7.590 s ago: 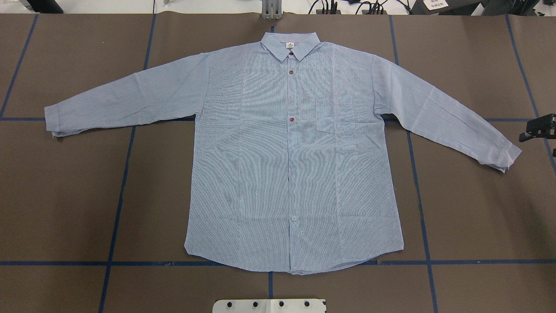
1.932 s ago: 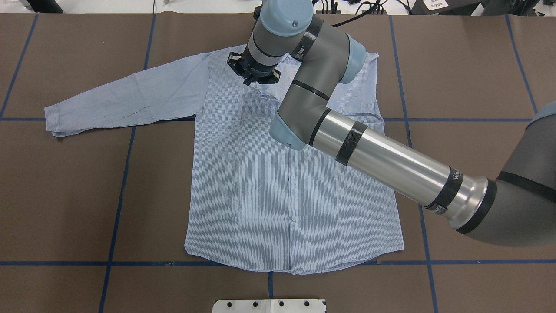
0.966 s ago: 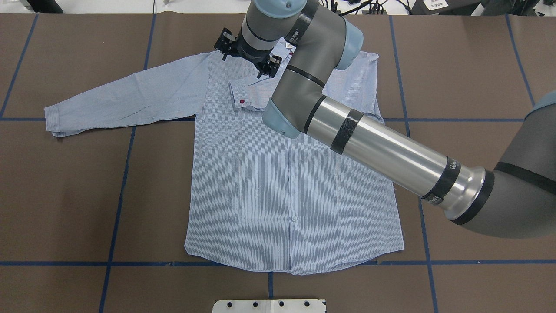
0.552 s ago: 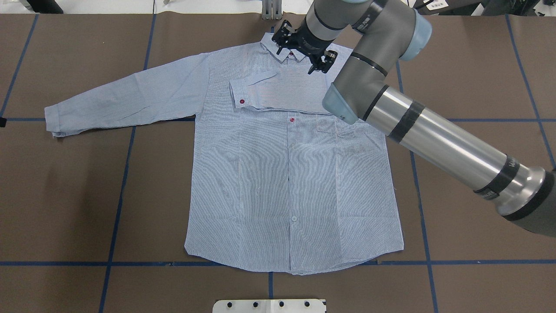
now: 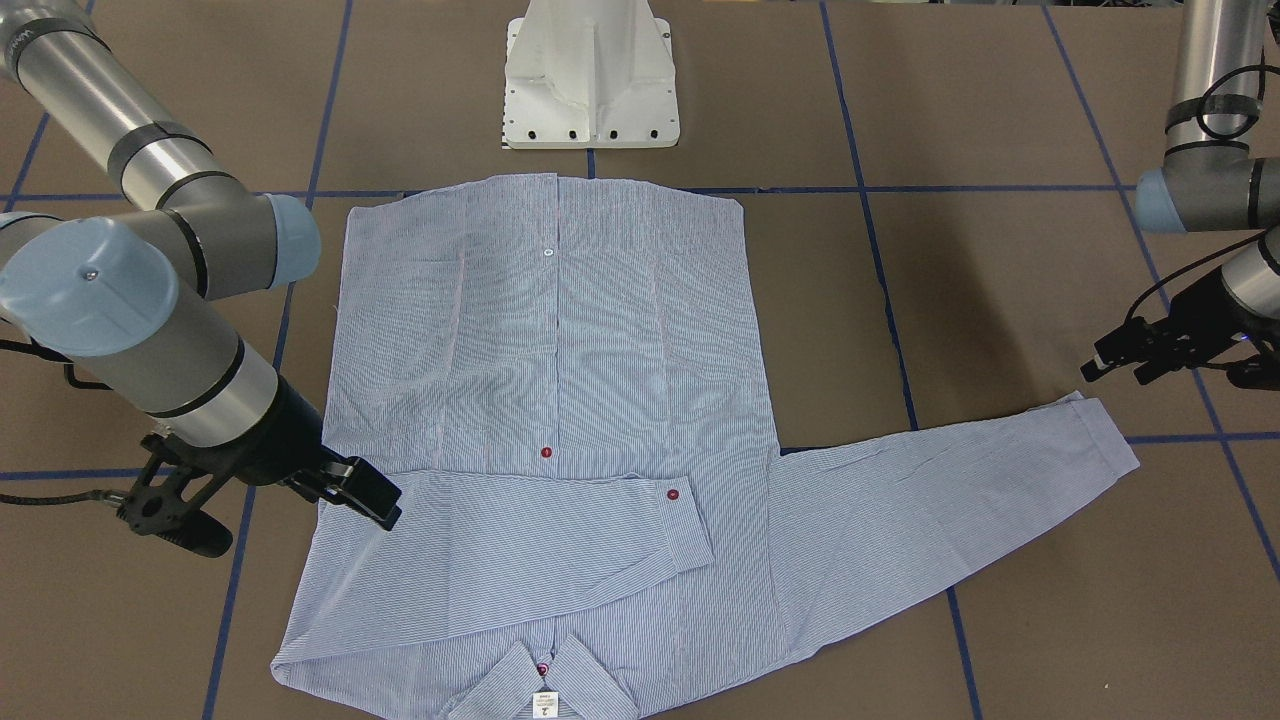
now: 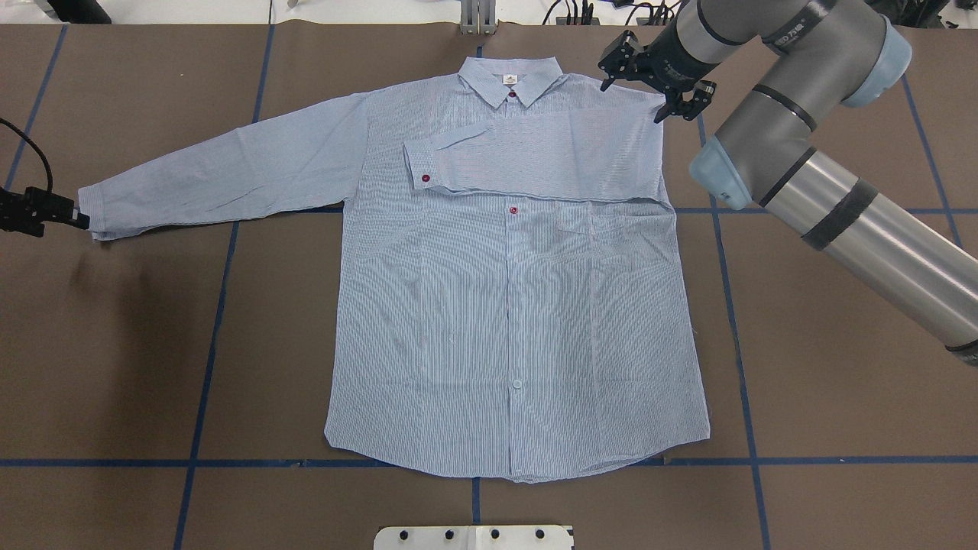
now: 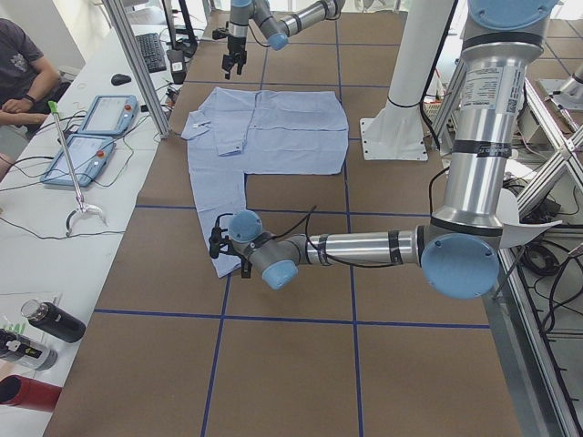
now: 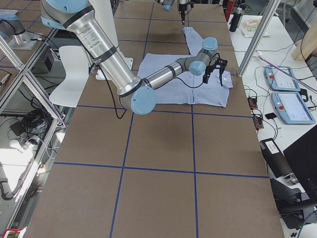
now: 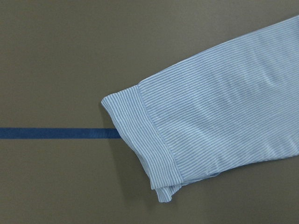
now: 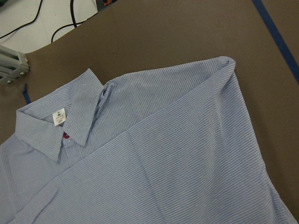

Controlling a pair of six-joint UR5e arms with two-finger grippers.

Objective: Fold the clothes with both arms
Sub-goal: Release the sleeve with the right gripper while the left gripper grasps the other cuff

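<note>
The light blue striped shirt [image 6: 512,305] lies flat and front up on the brown table, collar [image 6: 510,79] at the far side. One sleeve is folded across the chest, its cuff [image 6: 419,164] with a red button left of the placket. The other sleeve [image 6: 221,172] lies stretched out, its cuff [image 9: 140,140] flat on the table. My right gripper [image 6: 655,82] is open and empty over the shirt's shoulder; it also shows in the front view [image 5: 365,495]. My left gripper [image 5: 1118,362] hovers open just off the stretched sleeve's cuff [image 6: 90,218].
The white pedestal base [image 5: 590,80] stands at the near table edge by the shirt hem. Blue tape lines [image 6: 206,359] cross the brown cover. A side table with tablets [image 7: 91,137] and a seated person runs along the far edge.
The right gripper dragged the sleeve across the chest, let it go and moved right to the shoulder. The left gripper came in from the left to the other cuff.
</note>
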